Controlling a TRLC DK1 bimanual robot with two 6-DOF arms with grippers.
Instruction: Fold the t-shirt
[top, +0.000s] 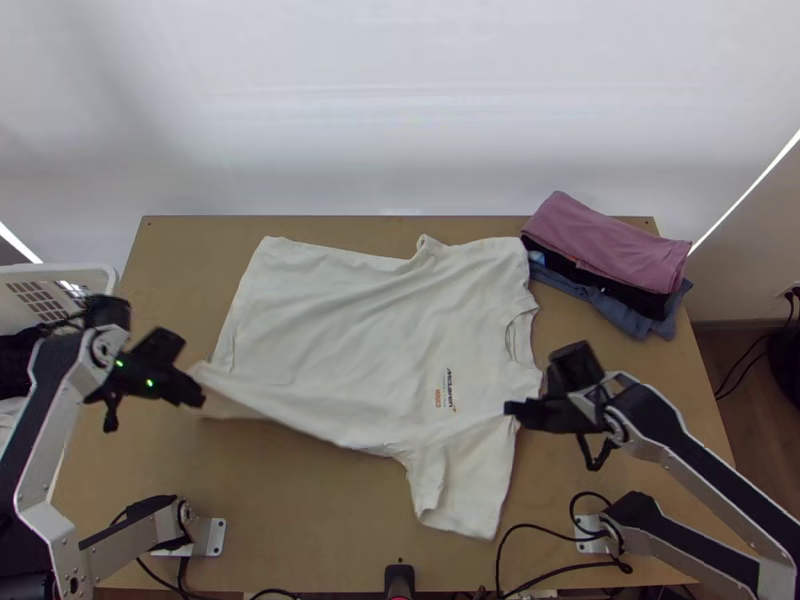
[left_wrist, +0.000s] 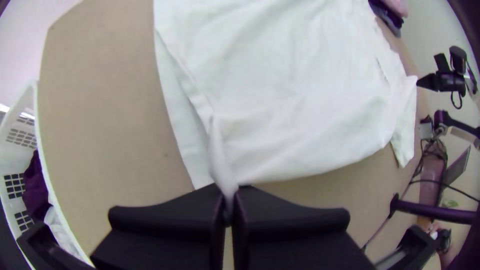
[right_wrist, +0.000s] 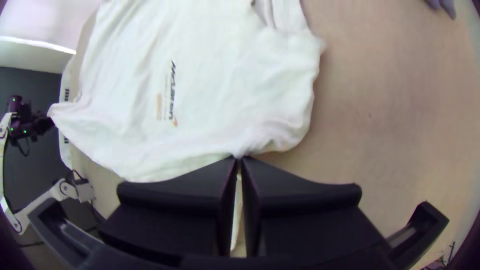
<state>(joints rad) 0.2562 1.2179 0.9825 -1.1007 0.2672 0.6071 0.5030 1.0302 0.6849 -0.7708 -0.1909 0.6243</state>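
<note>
white t-shirt (top: 350, 330); left pincer (top: 199, 394), right pincer (top: 513, 409) grip it

Lab-like robot station, room type uncertain: arm bases (top: 216, 536) mounted on worktop (top: 300, 500), loose black cables (top: 545, 525), plain white backdrop (top: 400, 110), brown floor (top: 745, 425).

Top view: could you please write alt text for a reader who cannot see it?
A white t-shirt lies mostly spread on a wooden table, the left gripper lifting its near hem corner and the right gripper pinching it near the shoulder. Folded clothes are stacked at the far right corner; a white basket stands at left.
</note>
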